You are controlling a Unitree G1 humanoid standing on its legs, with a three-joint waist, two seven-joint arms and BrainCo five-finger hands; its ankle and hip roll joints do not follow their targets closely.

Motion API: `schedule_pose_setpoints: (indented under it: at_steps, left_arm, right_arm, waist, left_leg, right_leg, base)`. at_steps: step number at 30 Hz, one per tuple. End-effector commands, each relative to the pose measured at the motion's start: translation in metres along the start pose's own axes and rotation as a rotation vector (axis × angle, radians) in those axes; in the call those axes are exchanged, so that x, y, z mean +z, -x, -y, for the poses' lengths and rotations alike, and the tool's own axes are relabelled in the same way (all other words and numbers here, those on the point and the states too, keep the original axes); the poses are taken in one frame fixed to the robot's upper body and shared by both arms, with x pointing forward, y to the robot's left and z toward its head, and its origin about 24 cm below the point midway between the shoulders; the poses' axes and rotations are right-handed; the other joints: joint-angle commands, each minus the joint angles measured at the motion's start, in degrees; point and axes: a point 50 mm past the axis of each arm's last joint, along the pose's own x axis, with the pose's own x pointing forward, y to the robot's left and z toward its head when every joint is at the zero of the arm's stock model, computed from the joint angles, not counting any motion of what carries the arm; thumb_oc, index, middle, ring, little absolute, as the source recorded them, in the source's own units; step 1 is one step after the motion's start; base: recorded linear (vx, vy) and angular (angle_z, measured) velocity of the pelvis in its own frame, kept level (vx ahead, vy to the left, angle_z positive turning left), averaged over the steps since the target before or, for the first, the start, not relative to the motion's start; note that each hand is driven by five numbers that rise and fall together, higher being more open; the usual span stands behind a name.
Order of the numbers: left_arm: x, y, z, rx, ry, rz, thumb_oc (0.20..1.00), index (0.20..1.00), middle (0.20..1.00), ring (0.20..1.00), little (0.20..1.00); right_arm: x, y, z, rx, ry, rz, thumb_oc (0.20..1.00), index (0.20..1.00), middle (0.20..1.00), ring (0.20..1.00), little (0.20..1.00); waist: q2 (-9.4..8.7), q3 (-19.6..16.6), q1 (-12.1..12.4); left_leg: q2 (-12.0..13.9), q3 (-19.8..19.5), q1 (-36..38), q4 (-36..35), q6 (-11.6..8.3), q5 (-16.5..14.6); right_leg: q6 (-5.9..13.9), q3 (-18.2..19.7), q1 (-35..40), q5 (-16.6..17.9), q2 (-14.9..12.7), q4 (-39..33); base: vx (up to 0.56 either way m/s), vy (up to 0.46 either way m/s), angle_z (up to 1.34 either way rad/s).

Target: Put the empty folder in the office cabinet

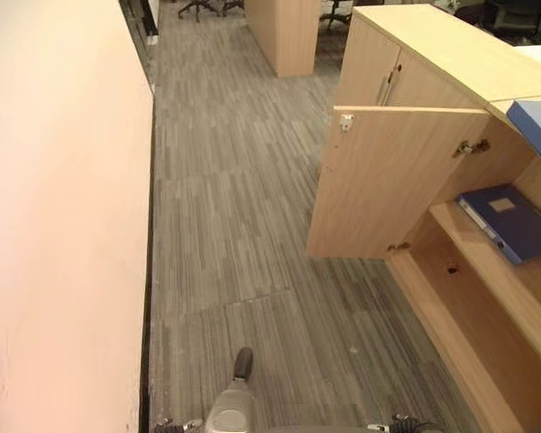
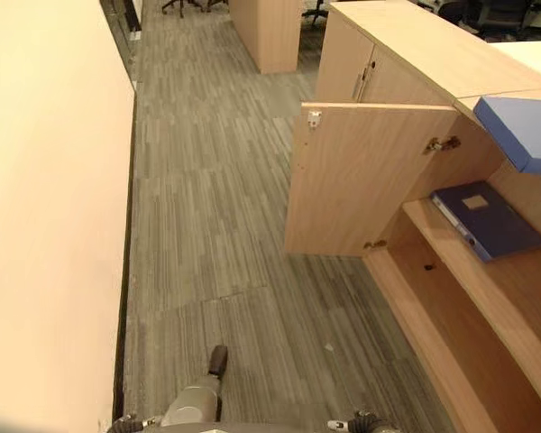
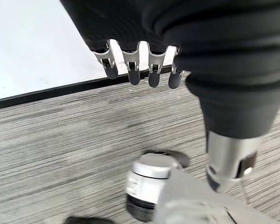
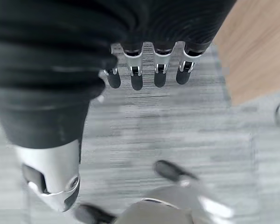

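Left hand and right hand, each seen in its own wrist view, hang over the grey striped carpet with fingers straight and relaxed, holding nothing. Along the robot's left runs a pale wall with a dark strip at its foot.

To the right, a light-wood office cabinet stands with one door swung wide open over the carpet, its inner face and hinges showing. Inside are a bare lower board and, above it, a shelf. A dark blue folder lies flat on this shelf, near the back of the compartment, with a small pale label on its cover. A lighter blue object rests on the cabinet top above, overhanging the open compartment; what it is cannot be told.

Farther on, the next cabinet doors are closed. Beyond them stands a tall wooden unit, with office chairs at the far end of the carpet.
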Motion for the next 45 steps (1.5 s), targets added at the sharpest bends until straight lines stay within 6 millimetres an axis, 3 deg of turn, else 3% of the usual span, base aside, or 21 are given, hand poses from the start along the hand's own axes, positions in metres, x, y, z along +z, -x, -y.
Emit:
schedule_pose_setpoints:
  at_steps: [1, 2, 4, 6, 8, 9, 10, 11, 12, 13, 16, 17, 20, 27, 34, 36, 37, 40, 43, 44, 45]
  left_arm:
    - [0.026, -0.002, -0.011, 0.019, -0.049, 0.098, 1.0, 1.0, 1.0, 1.0, 1.0]
    - [0.036, -0.003, -0.013, 0.024, -0.081, 0.128, 1.0, 1.0, 1.0, 1.0, 1.0]
    - [0.04, -0.003, -0.013, 0.021, -0.1, 0.138, 1.0, 1.0, 1.0, 1.0, 1.0]
    - [0.046, -0.003, -0.014, 0.02, -0.142, 0.155, 1.0, 1.0, 1.0, 1.0, 1.0]
    - [0.046, -0.003, -0.015, 0.02, -0.16, 0.155, 1.0, 1.0, 1.0, 1.0, 1.0]
    - [0.043, -0.003, -0.016, 0.023, -0.164, 0.143, 1.0, 1.0, 1.0, 1.0, 1.0]
    - [0.043, -0.003, -0.016, 0.023, -0.164, 0.144, 1.0, 1.0, 1.0, 1.0, 1.0]
    - [0.041, -0.003, -0.015, 0.02, -0.158, 0.134, 1.0, 1.0, 1.0, 1.0, 1.0]
    - [0.041, -0.003, -0.015, 0.019, -0.158, 0.134, 1.0, 1.0, 1.0, 1.0, 1.0]
    - [0.04, -0.003, -0.015, 0.012, -0.153, 0.124, 1.0, 1.0, 1.0, 1.0, 1.0]
    - [0.039, -0.003, -0.016, 0.013, -0.143, 0.116, 1.0, 1.0, 1.0, 1.0, 1.0]
    - [0.042, -0.004, -0.017, 0.017, -0.148, 0.122, 1.0, 1.0, 1.0, 1.0, 1.0]
    - [0.044, -0.004, -0.019, 0.025, -0.149, 0.125, 1.0, 1.0, 1.0, 1.0, 1.0]
    - [0.04, -0.004, -0.014, 0.01, -0.156, 0.106, 1.0, 1.0, 1.0, 1.0, 1.0]
    - [0.054, -0.003, -0.004, -0.021, -0.176, 0.153, 1.0, 1.0, 1.0, 1.0, 1.0]
    - [0.069, -0.002, 0.001, -0.034, -0.167, 0.22, 1.0, 1.0, 1.0, 1.0, 1.0]
    - [0.074, -0.001, 0.002, -0.035, -0.167, 0.238, 1.0, 1.0, 1.0, 1.0, 1.0]
    - [0.083, 0.001, 0.007, -0.05, -0.168, 0.283, 1.0, 1.0, 1.0, 1.0, 1.0]
    - [0.082, 0.001, 0.01, -0.061, -0.141, 0.288, 1.0, 1.0, 1.0, 1.0, 1.0]
    - [0.079, 0.001, 0.01, -0.073, -0.131, 0.279, 1.0, 1.0, 1.0, 1.0, 1.0]
    - [0.079, 0.001, 0.01, -0.073, -0.131, 0.279, 1.0, 1.0, 1.0, 1.0, 1.0]
  right_arm:
    - [0.022, 0.0, -0.001, 0.01, 0.004, 0.069, 1.0, 1.0, 1.0, 1.0, 1.0]
    - [0.032, 0.0, -0.001, 0.011, 0.001, 0.095, 1.0, 1.0, 1.0, 1.0, 1.0]
    - [0.036, 0.0, 0.0, 0.009, -0.004, 0.111, 1.0, 1.0, 1.0, 1.0, 1.0]
    - [0.053, 0.001, 0.0, 0.005, 0.0, 0.176, 1.0, 1.0, 1.0, 1.0, 1.0]
    - [0.064, 0.003, -0.002, 0.012, 0.002, 0.225, 1.0, 1.0, 1.0, 1.0, 1.0]
    - [0.07, 0.004, -0.004, 0.02, 0.011, 0.254, 1.0, 1.0, 1.0, 1.0, 1.0]
    - [0.071, 0.004, -0.004, 0.019, 0.011, 0.255, 1.0, 1.0, 1.0, 1.0, 1.0]
    - [0.07, 0.004, -0.003, 0.011, 0.035, 0.248, 1.0, 1.0, 1.0, 1.0, 1.0]
    - [0.07, 0.004, -0.003, 0.01, 0.035, 0.248, 1.0, 1.0, 1.0, 1.0, 1.0]
    - [0.069, 0.003, 0.0, -0.002, 0.048, 0.234, 1.0, 1.0, 1.0, 1.0, 1.0]
    - [0.068, 0.003, 0.003, -0.014, 0.045, 0.223, 1.0, 1.0, 1.0, 1.0, 1.0]
    - [0.067, 0.003, 0.004, -0.018, 0.042, 0.216, 1.0, 1.0, 1.0, 1.0, 1.0]
    - [0.065, 0.003, 0.004, -0.019, 0.029, 0.207, 1.0, 1.0, 1.0, 1.0, 1.0]
    - [0.051, 0.001, 0.0, -0.01, 0.012, 0.159, 1.0, 1.0, 1.0, 1.0, 1.0]
    - [0.054, 0.001, -0.002, -0.003, 0.021, 0.173, 1.0, 1.0, 1.0, 1.0, 1.0]
    - [0.056, 0.001, 0.001, -0.019, 0.025, 0.182, 1.0, 1.0, 1.0, 1.0, 1.0]
    - [0.057, 0.002, 0.003, -0.026, 0.029, 0.185, 1.0, 1.0, 1.0, 1.0, 1.0]
    - [0.057, 0.002, 0.009, -0.041, 0.044, 0.189, 1.0, 1.0, 1.0, 1.0, 1.0]
    - [0.057, 0.002, 0.011, -0.045, 0.056, 0.192, 1.0, 1.0, 1.0, 1.0, 1.0]
    - [0.059, 0.003, 0.012, -0.043, 0.08, 0.196, 1.0, 1.0, 1.0, 1.0, 1.0]
    - [0.059, 0.003, 0.012, -0.043, 0.08, 0.196, 1.0, 1.0, 1.0, 1.0, 1.0]
  waist:
    - [-1.02, -1.16, 0.42]
    - [-0.54, -1.31, -0.29]
    - [-0.45, -1.26, -0.61]
    - [0.51, -0.07, -2.19]
    - [1.22, 1.02, -2.79]
    - [0.9, 1.58, -2.83]
    - [1.12, 1.7, -2.95]
    - [0.9, 2.31, -2.73]
    - [0.96, 2.33, -2.75]
    - [1.14, 2.98, -2.81]
    - [1.11, 3.74, -2.92]
    - [0.62, 4.25, -3.16]
    - [-0.17, 4.71, -3.28]
    - [-1.68, 2.82, -3.71]
    - [-1.45, 2.34, -5.29]
    - [-2.04, 3.17, -5.25]
    - [-1.86, 3.51, -4.93]
    - [-2.06, 4.0, -3.94]
    - [-2.37, 4.21, -3.37]
    - [-2.59, 4.62, -1.99]
    - [-2.6, 4.63, -1.99]
  left_leg:
    - [-0.91, 0.91, -3.91, 3.75, 2.17, -4.39]
    - [-3.26, 2.32, -1.58, 3.48, 4.92, -6.8]
    - [-4.23, 2.77, -0.76, 3.24, 5.71, -7.57]
    - [-6.15, 3.46, 2.33, 2.69, 7.85, -9.22]
    - [-6.34, 4.81, 4.82, 1.38, 8.55, -10.01]
    - [-6.82, 7.08, 6.54, 0.72, 8.17, -11.89]
    - [-6.61, 7.21, 6.27, 0.72, 8.38, -11.27]
    - [-6.02, 9.28, 6.81, 0.72, 7.41, -13.19]
    - [-5.93, 9.24, 6.83, 0.72, 7.36, -13.19]
    - [-4.58, 12.24, 7.14, 0.72, 6.71, -13.79]
    - [-2.97, 15.86, 8.44, 0.72, 6.2, -14.55]
    - [-2.13, 18.64, 9.88, 0.72, 5.97, -15.24]
    - [-1.34, 21.84, 12.17, 0.72, 5.44, -16.4]
    - [-0.04, 24.06, 15.86, 1.09, 4.1, -18.62]
    - [5.45, 26.86, 15.54, 9.41, 1.58, -21.56]
    - [13.12, 27.88, 11.06, 26.97, -0.86, -18.37]
    - [13.64, 26.42, 9.94, 29.44, -0.98, -16.13]
    - [11.04, 18.53, 4.0, 31.62, -0.03, -16.46]
    - [9.6, 15.58, 2.5, 28.24, 0.47, -17.64]
    - [6.71, 8.81, -0.83, 23.1, 0.68, -17.44]
    - [6.7, 8.82, -0.8, 23.06, 0.68, -17.42]
  right_leg:
    - [5.05, -0.34, -8.39, 6.59, -6.7, 11.64]
    - [6.0, 0.54, -12.97, 11.29, -8.93, 20.07]
    - [6.39, 0.66, -14.07, 13.62, -9.93, 23.06]
    - [5.51, 0.85, -17.69, 20.11, -11.92, 33.28]
    - [5.15, -1.78, -20.31, 20.46, -13.59, 37.73]
    - [6.2, -7.96, -20.59, 19.14, -17.22, 35.89]
    - [5.45, -8.76, -20.42, 19.59, -17.12, 35.39]
    - [6.77, -15.09, -20.8, 16.91, -18.3, 31.11]
    - [6.7, -15.2, -20.69, 16.91, -18.19, 30.97]
    - [7.53, -20.74, -22.06, 15.93, -18.36, 26.79]
    - [8.72, -26.25, -24.3, 17.49, -17.94, 22.74]
    - [9.95, -31.41, -25.47, 19.41, -19.15, 19.98]
    - [10.51, -36.41, -25.32, 21.62, -19.66, 16.54]
    - [8.55, -34.4, -22.1, 19.29, -15.15, 10.16]
    - [4.94, -31.32, -22.84, 13.4, -11.5, 11.95]
    - [1.27, -29.71, -19.96, 9.44, -6.95, 9.77]
    - [0.48, -28.71, -19.41, 8.54, -5.78, 9.39]
    - [-0.65, -25.67, -17.94, 7.26, -4.31, 7.88]
    - [-0.39, -23.44, -17.66, 6.91, -4.33, 7.86]
    - [-0.34, -20.41, -16.87, 6.77, -4.04, 7.56]
    - [-0.34, -20.41, -16.86, 6.76, -4.05, 7.56]
  base:
    - [0.55, 0.747, -0.65]
    - [0.45, 0.674, -0.55]
    - [0.19, 0.323, -0.41]
    - [0.16, 0.322, -0.01]
    - [0.2, 0.367, -0.1]
    - [0.18, 0.331, 0.0]
    - [0.18, 0.173, -0.44]
    - [0.07, 0.038, -0.7]
    - [0.13, 0.035, -0.95]
    - [0.05, -0.017, -0.65]
    - [0.08, -0.012, -0.81]
    - [0.09, -0.059, -1.23]
    - [0.11, -0.086, -1.33]
    - [0.19, -0.192, -0.41]
    - [0.12, -0.219, -0.31]
    - [0.15, -0.427, -0.67]
    - [0.1, -0.278, -0.71]
    - [0.07, -0.055, -1.02]
    - [0.09, 0.042, -1.03]
    - [0.1, 0.039, -0.55]
    - [0.21, 0.089, -0.64]
